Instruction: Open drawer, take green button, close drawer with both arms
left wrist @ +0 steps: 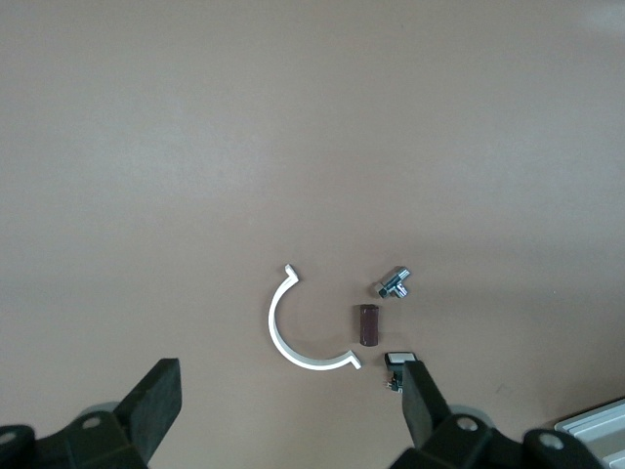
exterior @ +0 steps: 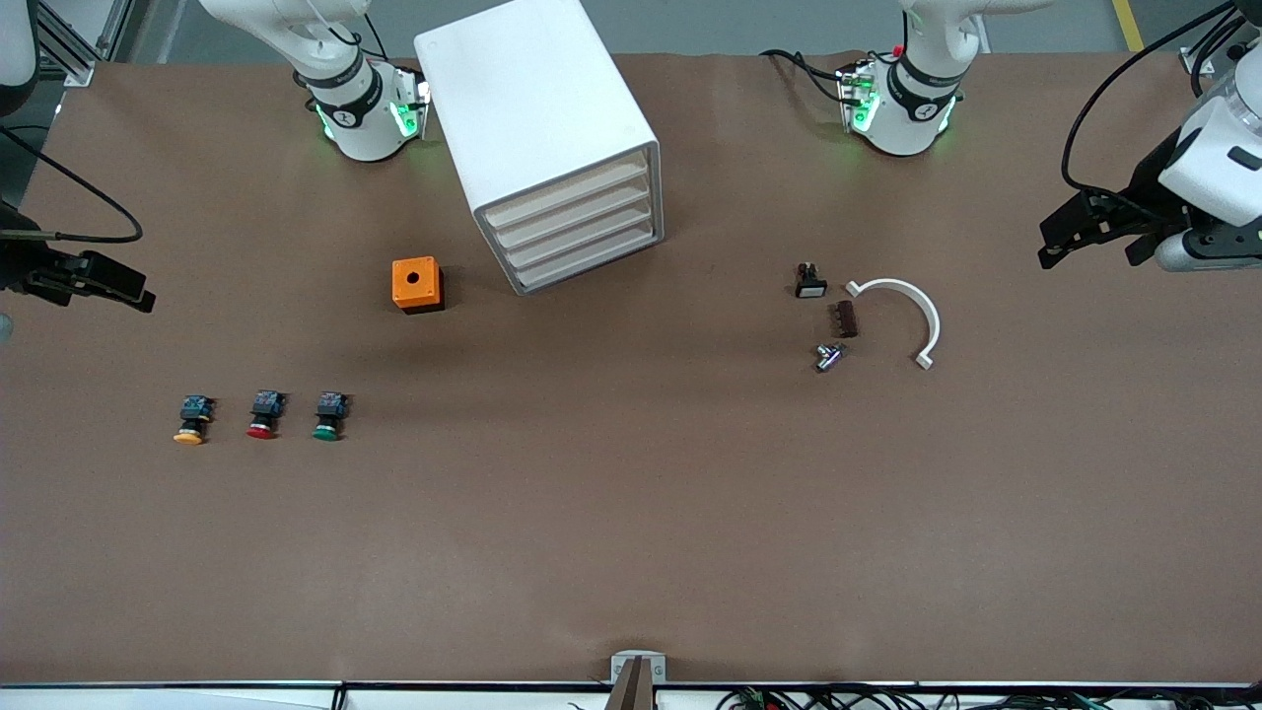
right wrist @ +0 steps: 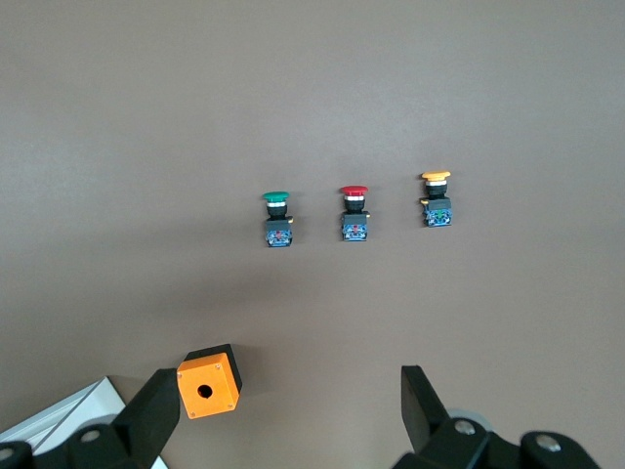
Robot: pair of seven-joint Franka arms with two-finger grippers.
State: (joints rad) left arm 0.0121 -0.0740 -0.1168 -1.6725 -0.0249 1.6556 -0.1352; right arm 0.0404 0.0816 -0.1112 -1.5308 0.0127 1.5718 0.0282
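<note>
The white cabinet [exterior: 552, 128] stands between the arm bases, its four drawers [exterior: 577, 232] all shut. The green-capped button [exterior: 329, 416] lies on the table toward the right arm's end, nearer the front camera than the cabinet. It also shows in the right wrist view [right wrist: 277, 219]. My right gripper [exterior: 128, 293] is open and empty over the table's edge at the right arm's end [right wrist: 288, 410]. My left gripper [exterior: 1060, 242] is open and empty over the table at the left arm's end [left wrist: 293, 410].
A red-capped button [exterior: 264, 414] and a yellow-capped button [exterior: 192, 419] lie in a row beside the green one. An orange box [exterior: 417, 284] sits beside the cabinet. A white arc [exterior: 912, 311], brown block [exterior: 845, 319], metal fitting [exterior: 828, 356] and small switch [exterior: 809, 281] lie toward the left arm's end.
</note>
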